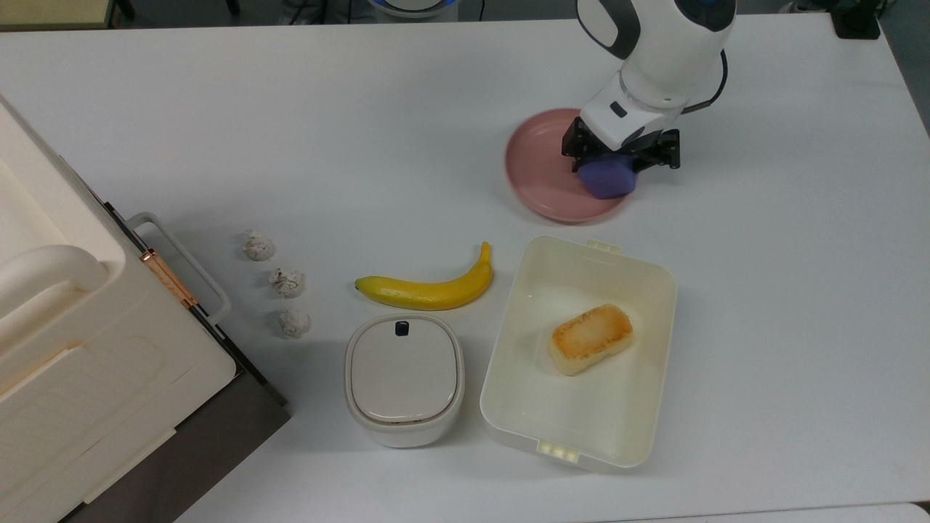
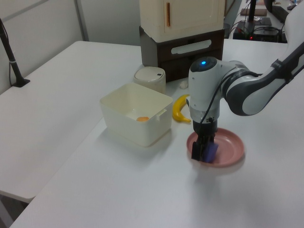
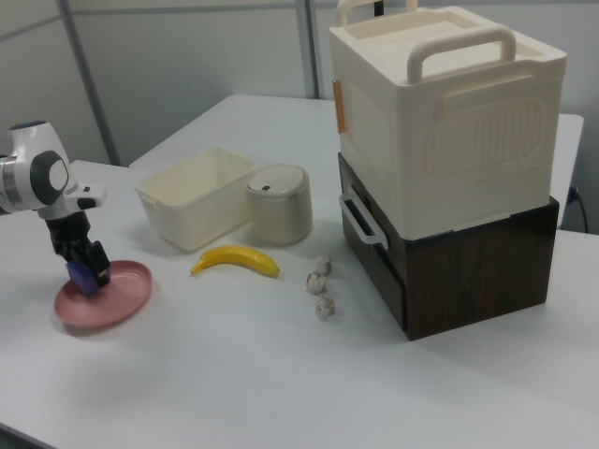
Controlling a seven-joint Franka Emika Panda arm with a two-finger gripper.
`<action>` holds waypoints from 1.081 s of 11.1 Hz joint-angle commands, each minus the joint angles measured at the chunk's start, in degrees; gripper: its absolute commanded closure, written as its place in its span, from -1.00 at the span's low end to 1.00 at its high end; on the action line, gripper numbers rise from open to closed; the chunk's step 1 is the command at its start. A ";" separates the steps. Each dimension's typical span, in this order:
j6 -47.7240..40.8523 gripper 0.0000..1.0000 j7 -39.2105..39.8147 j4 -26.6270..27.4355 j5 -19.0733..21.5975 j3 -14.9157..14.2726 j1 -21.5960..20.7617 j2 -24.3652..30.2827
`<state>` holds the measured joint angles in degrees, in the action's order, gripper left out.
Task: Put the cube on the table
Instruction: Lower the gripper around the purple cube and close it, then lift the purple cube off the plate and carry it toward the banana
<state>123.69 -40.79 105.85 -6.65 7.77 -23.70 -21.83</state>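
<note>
The blue-purple cube (image 1: 609, 181) is at the right part of a pink plate (image 1: 538, 160) in the top view. My gripper (image 1: 621, 158) is open around it from above, fingers on either side. In the left view the gripper (image 2: 201, 150) is around the cube (image 2: 209, 152) at the near-left rim of the plate (image 2: 229, 145). The right view has the cube (image 3: 84, 279) between the open fingers at the plate (image 3: 117, 297). I cannot tell whether the cube touches the plate. The white table (image 1: 763, 254) lies bare to the top view's right of the plate.
Near the front of the top view stand an open white bin (image 1: 508, 378) holding a toasted bread block (image 1: 590, 338), a banana (image 1: 429, 288) and a lidded white container (image 1: 404, 378). Three crumpled lumps (image 1: 287, 282) lie beside the cream appliance (image 1: 73, 349).
</note>
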 commanded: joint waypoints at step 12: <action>-10.04 0.53 27.37 -3.02 6.74 -15.72 3.75 5.48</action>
<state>116.17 -25.87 101.61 -1.68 0.21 -20.20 -17.33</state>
